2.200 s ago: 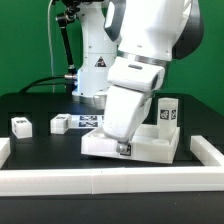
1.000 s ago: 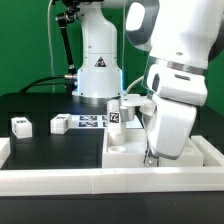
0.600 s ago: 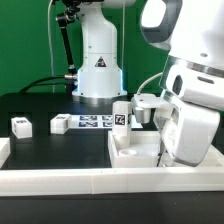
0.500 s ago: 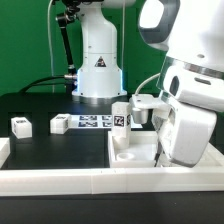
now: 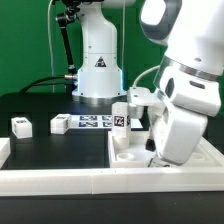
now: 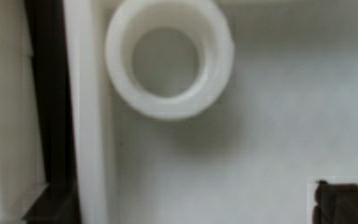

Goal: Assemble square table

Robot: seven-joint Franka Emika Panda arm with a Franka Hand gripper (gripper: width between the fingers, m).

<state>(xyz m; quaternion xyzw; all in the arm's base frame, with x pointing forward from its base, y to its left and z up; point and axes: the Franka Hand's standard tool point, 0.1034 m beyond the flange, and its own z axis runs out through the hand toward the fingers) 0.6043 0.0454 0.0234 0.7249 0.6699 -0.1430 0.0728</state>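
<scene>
Arm (image 5: pixel 185 60) rises from its base (image 5: pixel 98 60) at the back and folds steeply down on the exterior view's right. Its upper links fill that top corner. The wrist block is tipped forward and the hand points down, leaning a little toward the exterior view's left. Claw (image 5: pixel 155 158) is low, at or just above the slab (image 5: pixel 128 158), near the slab's front edge.

Slab lies flat on the black counter (image 5: pixel 50 150), tucked into the corner made by the front rail (image 5: pixel 90 182) and the side rail (image 5: pixel 213 150). Upright leg (image 5: pixel 120 116) stands at the slab's far corner on the exterior view's left, tag toward the camera. Seated or only standing there, can't tell.

Claw state: open. Whether it's moving, can't tell. The hand's body hides most of the jaws in the exterior view. The wrist view gives two dark fingertips, wide apart, at the frame edge, over the white slab floor. A round socket (image 6: pixel 163 60) sits close beside the raised rim (image 6: pixel 83 120). Nothing is gripped.

Off to the exterior view's left, well apart from the slab, a loose leg (image 5: pixel 20 125) and a second loose leg (image 5: pixel 59 124) lie on the counter. Marker board (image 5: pixel 90 122) is just beside the second, in front of the base.
</scene>
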